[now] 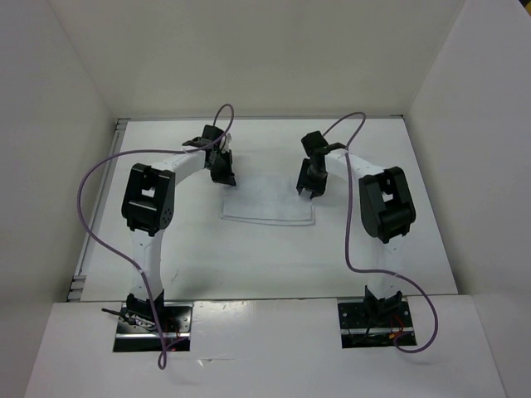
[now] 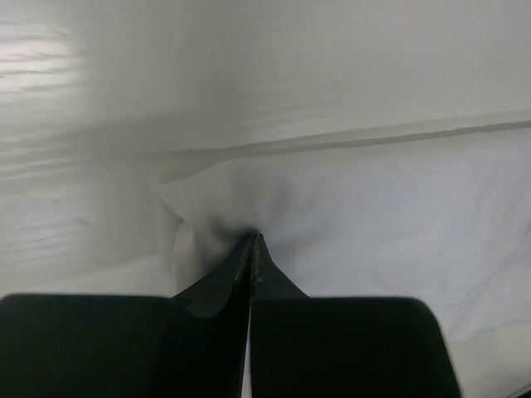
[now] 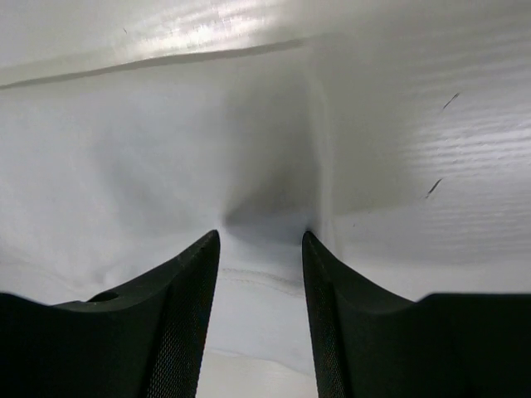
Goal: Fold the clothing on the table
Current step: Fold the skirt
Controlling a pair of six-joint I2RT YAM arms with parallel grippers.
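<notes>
The white counter [image 1: 249, 265] fills the middle of the overhead view, enclosed by plain white walls [image 1: 249, 58] on the left, far and right sides. The left arm [image 1: 149, 207] and the right arm [image 1: 383, 203] rise from the near edge and bend inward toward the far half of the counter, each trailing a purple cable [image 1: 87, 207].

The clothing [image 1: 270, 203] lies flat near the centre of the counter, between the two arms, as a pale rectangle barely distinct from the surface beneath it.

The left jaws are pressed together at the clothing's far left corner, where the fabric [image 2: 373, 215] puckers into a small raised fold pinched at their tips, bare counter [image 2: 66, 215] showing to the left.

The right jaws stand apart over the far right corner. Their tips are down at the fabric [image 3: 124, 166], whose right edge runs just beside the right tip, with bare counter [image 3: 431, 166] beyond it.
</notes>
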